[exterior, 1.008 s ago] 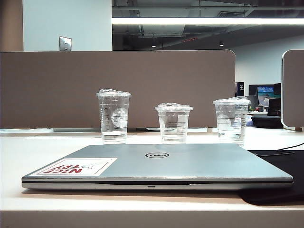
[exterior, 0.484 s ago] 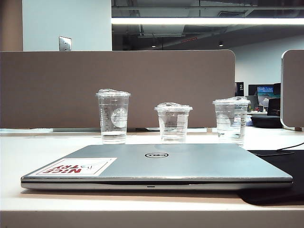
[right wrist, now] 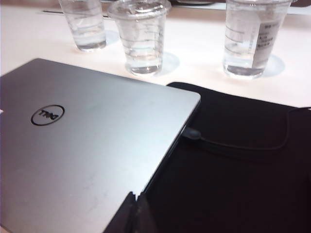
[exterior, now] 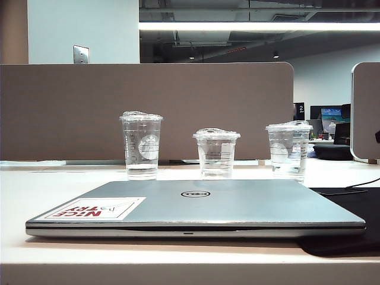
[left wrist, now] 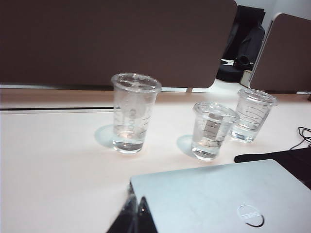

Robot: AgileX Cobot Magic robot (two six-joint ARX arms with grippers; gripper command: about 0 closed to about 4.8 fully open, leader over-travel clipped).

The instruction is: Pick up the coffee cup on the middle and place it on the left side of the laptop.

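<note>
Coffee cup (exterior: 217, 153), short and lidded, stands upright in the middle of a row of three clear cups on the pale table (exterior: 35, 190), just behind the closed silver laptop (exterior: 196, 205) and touching neither neighbour. To its left in the exterior view is a tall cup with a round white logo (exterior: 141, 145); to its right, a lined cup (exterior: 289, 149) of middling height. That fixed camera shows the white sticker with red letters (exterior: 95, 208) on the laptop's near left corner and no gripper at all.

From the left wrist view, the left gripper (left wrist: 135, 215) appears at the frame's edge with its dark fingertips pressed together and empty, hovering over the laptop's corner on the tall cup's side, well short of the cups. The same view looks down on the lids and catches a little liquid at the bottom of each cup.

The right wrist view reveals the most of the black mat (right wrist: 243, 160) beside the laptop, and a dark cable (right wrist: 233, 143) plugged into the laptop's side and trailing across it. The right gripper (right wrist: 134, 213) is there too, fingertips closed on nothing, poised above the laptop's edge where it meets the mat. All three cups stand beyond it, the tall one cropped at the frame's edge
</note>
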